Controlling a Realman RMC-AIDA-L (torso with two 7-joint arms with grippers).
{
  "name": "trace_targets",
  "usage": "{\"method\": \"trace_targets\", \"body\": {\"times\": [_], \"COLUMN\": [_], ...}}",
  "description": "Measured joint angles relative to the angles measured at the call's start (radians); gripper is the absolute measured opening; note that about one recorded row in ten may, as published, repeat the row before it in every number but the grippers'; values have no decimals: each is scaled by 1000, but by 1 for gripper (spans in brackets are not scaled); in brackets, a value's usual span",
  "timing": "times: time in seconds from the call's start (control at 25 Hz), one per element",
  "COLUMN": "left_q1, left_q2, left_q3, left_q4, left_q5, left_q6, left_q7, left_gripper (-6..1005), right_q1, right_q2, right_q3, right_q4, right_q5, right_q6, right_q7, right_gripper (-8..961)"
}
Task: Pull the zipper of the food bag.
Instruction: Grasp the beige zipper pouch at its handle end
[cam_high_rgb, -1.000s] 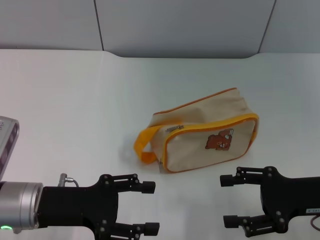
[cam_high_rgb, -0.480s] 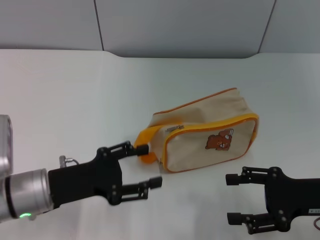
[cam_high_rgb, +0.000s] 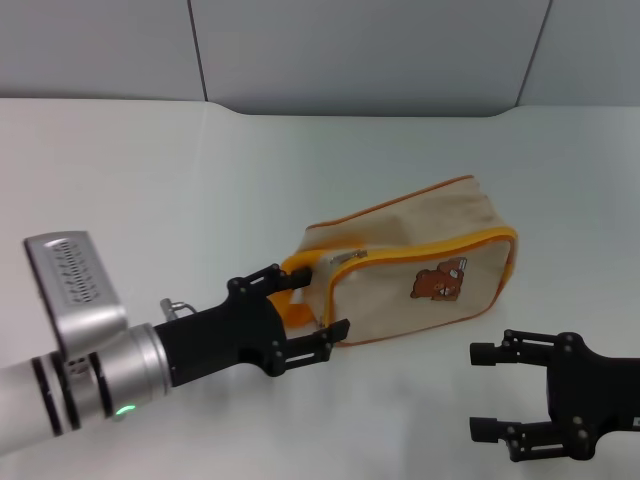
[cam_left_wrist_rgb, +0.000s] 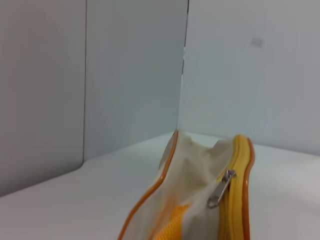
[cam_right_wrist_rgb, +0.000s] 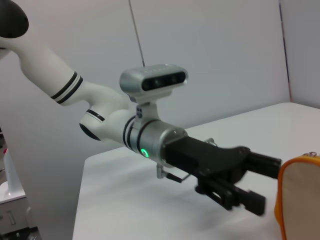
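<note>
The food bag (cam_high_rgb: 420, 250) is a beige pouch with orange piping and a brown bear print, lying on the white table (cam_high_rgb: 150, 180). Its orange loop handle (cam_high_rgb: 293, 297) is at the end facing my left arm. The silver zipper pull (cam_high_rgb: 350, 257) lies on top near that end; it also shows in the left wrist view (cam_left_wrist_rgb: 220, 189). My left gripper (cam_high_rgb: 320, 300) is open at the handle end, one finger on each side of the handle. My right gripper (cam_high_rgb: 481, 390) is open and empty, near the front edge, apart from the bag.
A grey wall (cam_high_rgb: 370, 50) runs behind the table. The right wrist view shows my left arm and its gripper (cam_right_wrist_rgb: 264, 184) beside the bag's orange-edged corner (cam_right_wrist_rgb: 300, 195).
My left arm has swung forward and right until its open fingers reach the bag's handle end. My right gripper has drifted slightly right and forward, away from the front edge.
</note>
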Motion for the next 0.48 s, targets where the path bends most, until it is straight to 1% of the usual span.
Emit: {"method": "trace_targets", "body": {"times": [0.12, 0.16, 0.28, 0.36, 0.48], "left_q1": [-23, -38, -49, -57, -60], "left_q2": [0, 0, 0, 0, 0], "left_q3": [-2, -16, -37, -68, -91], "left_q4": [-24, -43, -61, -76, -85], "left_q5": [0, -1, -1, -1, -1], "left_q6": [-34, -53, -79, -101, -104], "left_q7": [2, 2, 3, 3, 3], "left_gripper": [816, 816, 816, 784, 735], "right_q1": [-5, -8, -9, -10, -10], "right_q2": [0, -1, -2, -2, -2], "right_q3": [1, 9, 19, 29, 34], "right_q4": [0, -1, -1, -1, -1], "right_q5": [0, 0, 0, 0, 1], "right_q6": [0, 0, -3, -6, -7], "right_q7": [-2, -10, -19, -25, -26], "right_gripper": [800, 800, 800, 800, 799]}}
